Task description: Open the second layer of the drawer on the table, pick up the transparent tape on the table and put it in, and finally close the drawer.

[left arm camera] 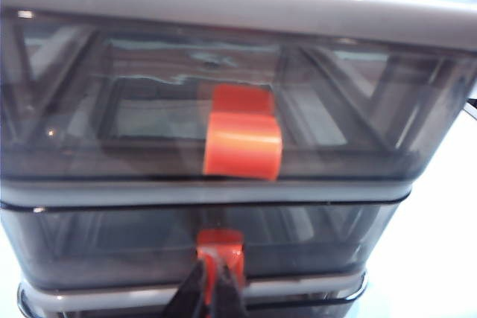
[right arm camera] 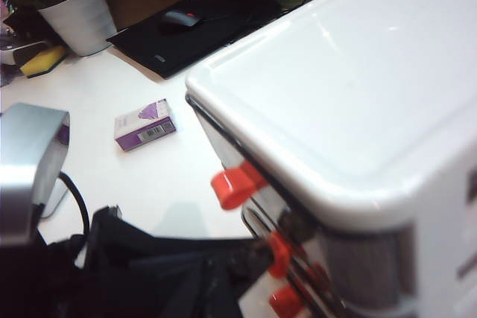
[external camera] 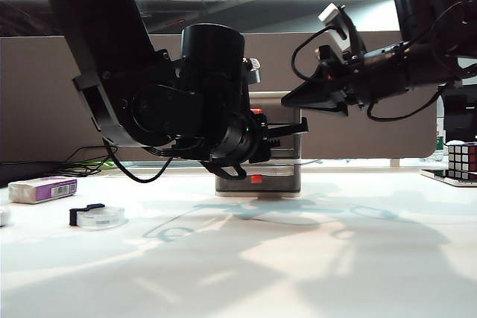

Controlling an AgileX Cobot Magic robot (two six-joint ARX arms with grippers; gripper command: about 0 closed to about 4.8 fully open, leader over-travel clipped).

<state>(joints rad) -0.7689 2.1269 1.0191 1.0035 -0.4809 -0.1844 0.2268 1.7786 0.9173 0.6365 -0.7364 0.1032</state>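
You were on the first step: getting the second layer of the drawer [left arm camera: 149,247] open. Your left gripper [left arm camera: 211,288] was right at the front of the drawer [external camera: 261,176], and its jaws were pinched shut on the small red handle [left arm camera: 220,247] of that middle layer. The layer looked closed, flush with the others. I think the next move was a straight, gentle pull back, so the layer slid out and the little cabinet did not tip or drag along the bench [external camera: 298,258]. Your right gripper [external camera: 317,94] hung in the air above and beside the top of the cabinet, touching nothing; its jaws looked closed with nothing in them (its own camera showed the white top and the red handles). The transparent tape [external camera: 99,217] lay flat on the bench, well off to the left side, near a white-and-purple box [external camera: 42,189]. A puzzle cube [external camera: 462,158] sat far to the right. The big left arm filled the space in front of the cabinet, so reaching the tape might need care.
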